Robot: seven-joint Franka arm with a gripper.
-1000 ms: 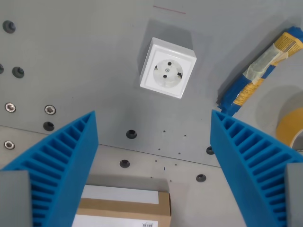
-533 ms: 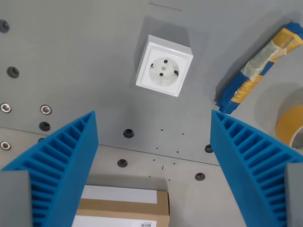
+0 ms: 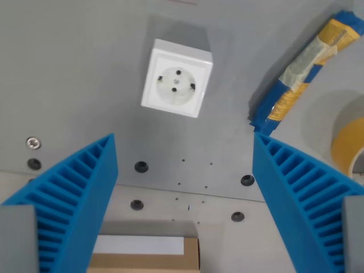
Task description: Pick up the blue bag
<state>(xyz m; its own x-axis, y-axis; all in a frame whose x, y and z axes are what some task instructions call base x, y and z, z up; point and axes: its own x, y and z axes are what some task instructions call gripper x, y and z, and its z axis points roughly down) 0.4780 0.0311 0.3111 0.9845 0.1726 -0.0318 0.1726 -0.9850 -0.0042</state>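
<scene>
Shift since earlier: whole scene slid toward the wrist view's left and spread out, so the camera had moved; the things themselves lay as before, and less of the box showed.
Surface: flat grey metal tabletop with dark round holes and a few screws, filling nearly all of the view.
Gripper: gripper with two ribbed blue fingers spread wide, one at each lower corner of the wrist view, nothing between them; it hovered above the surface and touched nothing.
Blue bag: long blue plastic bag with yellow print and a clear window, lying slantwise at the wrist view's upper right, its lower end just above the tip of the right-hand finger in the view, outside the gap between the fingers.
Socket: square white plastic wall socket, lying on the surface above the gap, well apart from the bag.
Box: brown cardboard box with a white label, at the bottom edge between the fingers, cut off by the frame.
Tape: yellowish roll of tape, at the wrist view's right edge, partly cut off, just beside the bag.
</scene>
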